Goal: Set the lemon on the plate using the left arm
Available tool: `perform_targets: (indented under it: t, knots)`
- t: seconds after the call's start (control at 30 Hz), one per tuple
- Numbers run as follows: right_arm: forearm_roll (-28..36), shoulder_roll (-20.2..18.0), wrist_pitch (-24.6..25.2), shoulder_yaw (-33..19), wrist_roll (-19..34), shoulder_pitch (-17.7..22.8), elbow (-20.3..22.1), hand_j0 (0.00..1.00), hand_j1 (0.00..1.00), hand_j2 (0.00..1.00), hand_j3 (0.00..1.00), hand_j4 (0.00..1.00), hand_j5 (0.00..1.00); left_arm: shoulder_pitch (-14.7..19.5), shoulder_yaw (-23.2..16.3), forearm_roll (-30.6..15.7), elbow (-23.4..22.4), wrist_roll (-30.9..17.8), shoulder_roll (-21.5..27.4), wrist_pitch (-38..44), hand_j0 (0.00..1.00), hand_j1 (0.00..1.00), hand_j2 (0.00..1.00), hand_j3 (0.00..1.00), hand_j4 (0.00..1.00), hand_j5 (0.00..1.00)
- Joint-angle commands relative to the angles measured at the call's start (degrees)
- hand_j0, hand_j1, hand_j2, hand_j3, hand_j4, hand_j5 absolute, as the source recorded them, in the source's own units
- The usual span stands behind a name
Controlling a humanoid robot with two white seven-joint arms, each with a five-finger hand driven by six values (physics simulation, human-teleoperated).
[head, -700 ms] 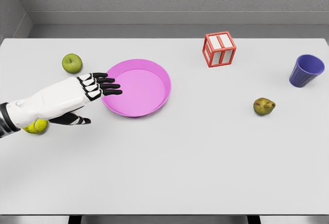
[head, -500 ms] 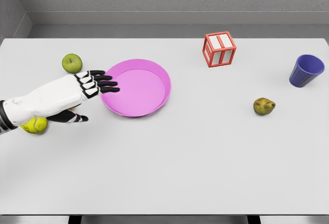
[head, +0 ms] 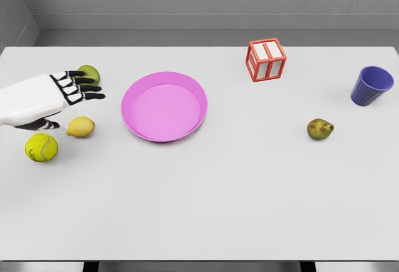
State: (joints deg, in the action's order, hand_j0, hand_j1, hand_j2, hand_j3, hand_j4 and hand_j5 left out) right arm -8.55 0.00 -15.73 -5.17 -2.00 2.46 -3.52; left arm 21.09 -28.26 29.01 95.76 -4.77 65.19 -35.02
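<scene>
One lemon (head: pixel 80 126) lies on the table (head: pixel 218 191) left of the single pink plate (head: pixel 164 106), just below the left hand (head: pixel 47 98), whose spread fingers grasp nothing. Farther left of the plate sit one tennis ball (head: pixel 41 147) and one green apple (head: pixel 90 73); to its right, one red cube (head: pixel 266 60), one pear (head: pixel 320 128), one purple cup (head: pixel 371 85).

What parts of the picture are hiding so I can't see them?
- Green apple: head view, its left side is behind the left hand's fingers.
- Left arm: head view, cut off by the picture's left edge.
- Right arm: not in the head view at all.
- Lemon: head view, unclear if the thumb touches it.
</scene>
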Motion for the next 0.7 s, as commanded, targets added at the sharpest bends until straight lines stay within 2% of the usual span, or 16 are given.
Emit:
perform_targets:
  t: [0.0,0.1,0.23,0.3,0.33,0.4,0.47,0.53,0.57,0.67]
  knots:
    - [0.02,0.00,0.00,-0.01,-0.02,0.00,0.01,1.00,1.00,1.00,1.00,1.00,1.00,0.00,0.22,0.96,-1.80,0.02,0.20,0.02,1.00,1.00,1.00,1.00,1.00,1.00]
    - [0.02,0.00,0.00,-0.01,0.07,0.00,0.01,1.00,1.00,1.00,1.00,1.00,1.00,0.18,0.22,4.47,-1.89,-0.06,0.11,0.02,1.00,1.00,1.00,1.00,1.00,1.00]
    - [0.02,0.00,0.00,-0.01,-0.02,0.00,0.01,1.00,1.00,1.00,1.00,1.00,1.00,0.18,0.31,3.60,-1.36,-0.42,-0.41,0.02,1.00,1.00,1.00,1.00,1.00,1.00]
    - [0.02,0.00,0.00,-0.01,-0.02,0.00,0.01,1.00,1.00,1.00,1.00,1.00,1.00,0.09,0.40,0.18,-0.66,-0.59,-0.50,0.02,1.00,1.00,1.00,1.00,1.00,1.00]
    - [0.02,0.00,0.00,-0.01,-0.02,0.00,0.01,1.00,1.00,1.00,1.00,1.00,1.00,0.00,0.22,-5.36,-0.75,-2.87,-0.06,0.02,1.00,1.00,1.00,1.00,1.00,1.00]
    - [0.02,0.00,0.00,-0.01,0.07,0.00,0.01,1.00,1.00,1.00,1.00,1.00,1.00,0.09,0.22,-10.82,-1.27,-10.07,-0.24,0.02,1.00,1.00,1.00,1.00,1.00,1.00]
    - [0.02,0.00,0.00,-0.01,0.07,0.00,0.01,1.00,1.00,1.00,1.00,1.00,1.00,0.26,-0.21,-10.55,-1.19,-13.42,-0.68,0.02,1.00,1.00,1.00,1.00,1.00,1.00]
    - [0.02,0.00,0.00,-0.01,-0.02,0.00,0.01,1.00,1.00,1.00,1.00,1.00,1.00,0.18,-0.39,-8.80,-1.36,-13.60,-1.29,0.02,1.00,1.00,1.00,1.00,1.00,1.00]
    - [0.02,0.00,0.00,-0.01,-0.02,0.00,0.01,1.00,1.00,1.00,1.00,1.00,1.00,0.26,-0.39,-5.73,-1.54,-13.86,-1.47,0.02,1.00,1.00,1.00,1.00,1.00,1.00]
    - [0.02,0.00,0.00,-0.01,0.07,0.00,0.01,1.00,1.00,1.00,1.00,1.00,1.00,0.61,0.22,-4.49,-1.63,-13.86,-2.52,0.02,1.00,1.00,1.00,1.00,1.00,1.00]
